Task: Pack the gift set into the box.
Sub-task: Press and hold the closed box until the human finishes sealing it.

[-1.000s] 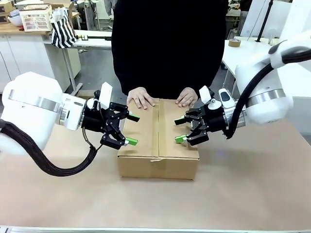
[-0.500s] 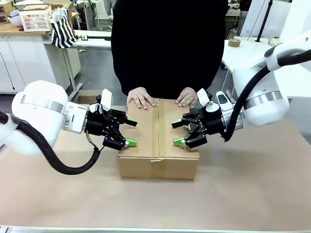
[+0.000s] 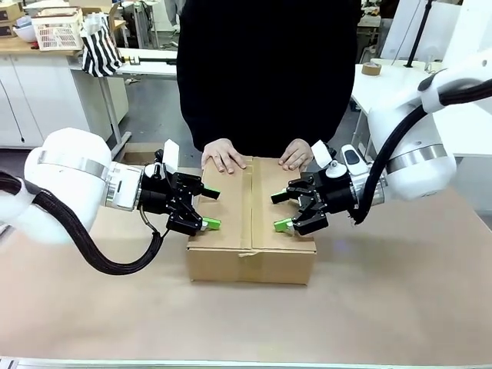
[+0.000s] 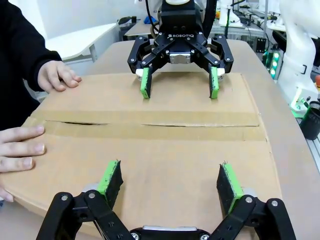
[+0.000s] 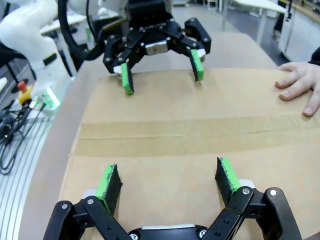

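Note:
The box (image 3: 250, 201) sits mid-table with its flaps down and a brown tape strip along the seam. A person's two hands (image 3: 223, 157) rest flat on its far edge. My left gripper (image 3: 212, 209) hovers open over the box's left edge, green pads apart, holding nothing. My right gripper (image 3: 278, 212) hovers open over the right edge, facing it. In the left wrist view my left gripper (image 4: 170, 175) spreads over the cardboard (image 4: 150, 145), with the right gripper (image 4: 180, 85) opposite. The right wrist view shows my right gripper (image 5: 167, 176) low over the lid (image 5: 175, 135). The gift set is out of view.
The brown table (image 3: 400, 292) has free room in front of and beside the box. The person in black stands close at the far edge. Behind are a white table with a tape roll (image 3: 371, 68), a striped bag (image 3: 100, 48) and a basket (image 3: 55, 31).
The left gripper has dropped slightly and both have edged closer over the box top, the left one moving right. The hands and the box have stayed put.

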You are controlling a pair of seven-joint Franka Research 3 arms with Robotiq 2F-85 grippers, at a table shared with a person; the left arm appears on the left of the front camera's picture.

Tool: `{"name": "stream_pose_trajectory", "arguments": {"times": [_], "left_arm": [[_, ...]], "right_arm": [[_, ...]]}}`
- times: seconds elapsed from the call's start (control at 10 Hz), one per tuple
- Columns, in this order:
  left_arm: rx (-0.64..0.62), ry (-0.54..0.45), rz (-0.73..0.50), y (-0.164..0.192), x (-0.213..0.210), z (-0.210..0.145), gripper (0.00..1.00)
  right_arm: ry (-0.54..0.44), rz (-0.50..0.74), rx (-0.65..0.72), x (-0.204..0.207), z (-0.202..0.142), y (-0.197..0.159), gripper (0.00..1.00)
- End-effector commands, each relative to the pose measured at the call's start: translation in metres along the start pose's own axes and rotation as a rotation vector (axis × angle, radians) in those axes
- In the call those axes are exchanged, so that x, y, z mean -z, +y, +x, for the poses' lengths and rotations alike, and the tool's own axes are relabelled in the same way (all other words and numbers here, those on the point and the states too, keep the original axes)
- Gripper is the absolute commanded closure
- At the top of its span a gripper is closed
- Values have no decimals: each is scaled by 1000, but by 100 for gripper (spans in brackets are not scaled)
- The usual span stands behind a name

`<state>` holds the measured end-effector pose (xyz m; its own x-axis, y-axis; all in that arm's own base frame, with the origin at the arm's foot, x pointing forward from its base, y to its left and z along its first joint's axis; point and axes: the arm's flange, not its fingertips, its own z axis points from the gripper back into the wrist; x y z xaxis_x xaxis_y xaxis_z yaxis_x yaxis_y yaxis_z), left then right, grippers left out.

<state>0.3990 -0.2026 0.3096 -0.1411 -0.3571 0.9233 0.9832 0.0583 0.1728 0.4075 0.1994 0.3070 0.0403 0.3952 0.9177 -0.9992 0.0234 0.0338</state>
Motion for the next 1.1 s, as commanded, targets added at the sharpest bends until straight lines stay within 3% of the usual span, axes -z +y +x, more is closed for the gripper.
{"name": "stream_pose_trajectory", "arguments": {"times": [0.0, 1.0], "left_arm": [[12, 10, -6, -2, -1, -2, 0], [12, 10, -6, -2, -1, -2, 0]], "right_arm": [[3, -7, 3, 0, -1, 1, 0], [3, -7, 3, 0, -1, 1, 0]]}}
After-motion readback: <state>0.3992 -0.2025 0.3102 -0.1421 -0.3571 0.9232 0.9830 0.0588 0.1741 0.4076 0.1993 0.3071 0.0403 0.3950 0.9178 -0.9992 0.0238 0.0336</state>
